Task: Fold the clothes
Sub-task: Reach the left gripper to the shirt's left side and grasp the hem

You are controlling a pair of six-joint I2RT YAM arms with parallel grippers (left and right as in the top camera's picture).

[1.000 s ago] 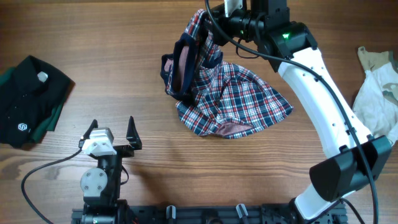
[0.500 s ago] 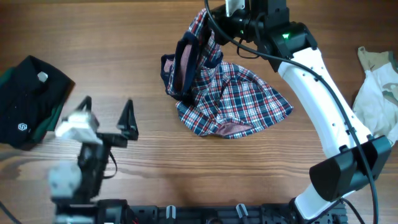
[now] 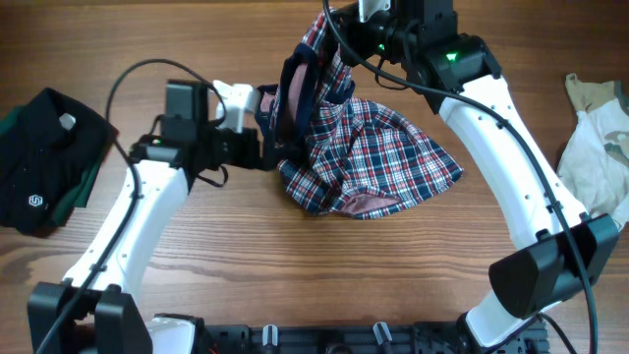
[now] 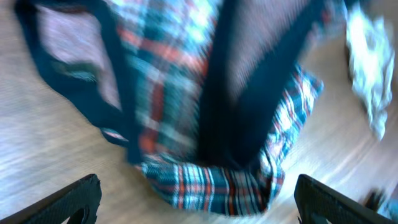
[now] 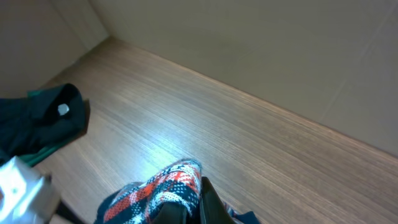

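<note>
**A:** Entry one, the right gripper (image 3: 339, 28)?
**B:** It is clamped on the top edge of the plaid shirt (image 3: 369, 157). That edge is lifted, and the lower part is spread on the table (image 3: 393, 295).

**A:** Left gripper (image 4: 196, 194)?
**B:** Its jaws are spread wide and grip nothing. It sits just beside the shirt's left edge, facing the navy-trimmed opening (image 3: 293, 103). The wrist view is blurred, so I cannot tell whether it touches the cloth.

**A:** Shirt edges?
**B:** The left edge hangs in a dark-bordered fold. The right edge fans to a point on the wood. The near hem is bunched, with pink lining showing.

**A:** Room around the shirt?
**B:** Bare wood lies on the shirt's near side and between the shirt and the items listed next.

**A:** Other items?
**B:** A black garment (image 3: 44, 162) with green trim lies well apart on the shirt's left. A pale crumpled cloth (image 3: 595, 147) lies well apart on its right.

**A:** Obstructions?
**B:** The right arm's white link (image 3: 511, 167) crosses above the wood to the shirt's right. The left arm reaches in from the shirt's left.
</note>
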